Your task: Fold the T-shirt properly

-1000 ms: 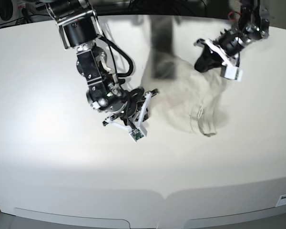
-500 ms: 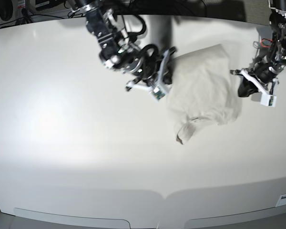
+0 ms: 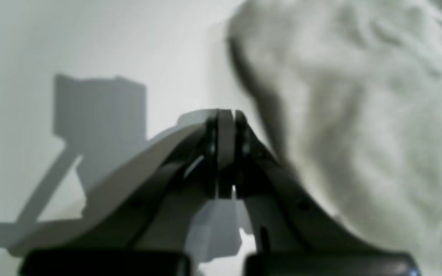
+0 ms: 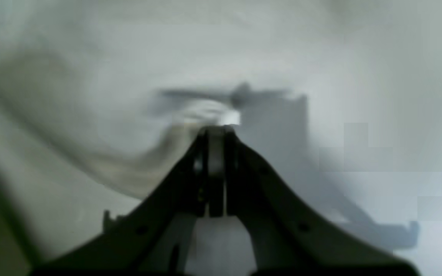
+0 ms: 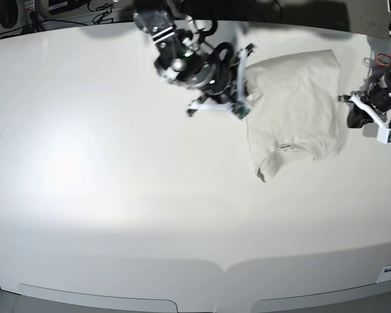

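Observation:
The T-shirt [image 5: 296, 107], pale beige and rumpled, lies in a rough rectangle at the back right of the white table [image 5: 117, 195], with one end curled toward the front. My right gripper [image 5: 245, 88] is at its left edge. In the blurred right wrist view that gripper [image 4: 217, 132] is shut, and a drawn fold of the T-shirt [image 4: 71, 126] runs up to its tips. My left gripper [image 5: 353, 117] sits just off the shirt's right edge. In the left wrist view it [image 3: 225, 115] is shut with nothing between its fingers, and the T-shirt [image 3: 359, 115] lies close on its right.
The table's rear edge runs just behind the shirt and both arms, with dark cables [image 5: 26, 16] beyond it at the back left. The curved front edge [image 5: 221, 264] lies far from the shirt.
Both arms have swung toward the back right and the T-shirt has slid with them, a little to the right within the back half of the table. It now lies flatter. Both grippers stayed shut.

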`<state>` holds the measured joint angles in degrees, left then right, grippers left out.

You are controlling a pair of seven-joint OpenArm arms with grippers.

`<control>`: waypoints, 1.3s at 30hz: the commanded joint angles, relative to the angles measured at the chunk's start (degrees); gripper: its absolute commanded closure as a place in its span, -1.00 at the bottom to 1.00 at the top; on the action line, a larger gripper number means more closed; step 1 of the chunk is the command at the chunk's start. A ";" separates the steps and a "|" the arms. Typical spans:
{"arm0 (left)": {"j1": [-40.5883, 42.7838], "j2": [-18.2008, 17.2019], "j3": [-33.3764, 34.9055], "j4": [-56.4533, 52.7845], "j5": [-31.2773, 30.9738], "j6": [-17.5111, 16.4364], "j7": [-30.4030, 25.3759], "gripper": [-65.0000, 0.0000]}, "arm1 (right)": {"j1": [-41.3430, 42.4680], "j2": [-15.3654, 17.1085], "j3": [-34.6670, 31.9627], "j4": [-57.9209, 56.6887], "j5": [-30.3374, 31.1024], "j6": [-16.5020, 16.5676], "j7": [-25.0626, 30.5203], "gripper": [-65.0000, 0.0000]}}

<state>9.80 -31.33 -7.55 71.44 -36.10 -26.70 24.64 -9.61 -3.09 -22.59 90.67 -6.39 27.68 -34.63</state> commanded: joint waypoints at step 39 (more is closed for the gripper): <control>45.46 8.00 -29.90 15.19 -1.36 -6.49 4.00 1.00 | -43.63 12.59 36.89 35.93 22.21 -0.24 -14.53 1.00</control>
<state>54.33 -22.41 -36.80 86.02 -36.67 -32.82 29.78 -52.66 9.21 14.15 125.49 15.18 27.27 -49.84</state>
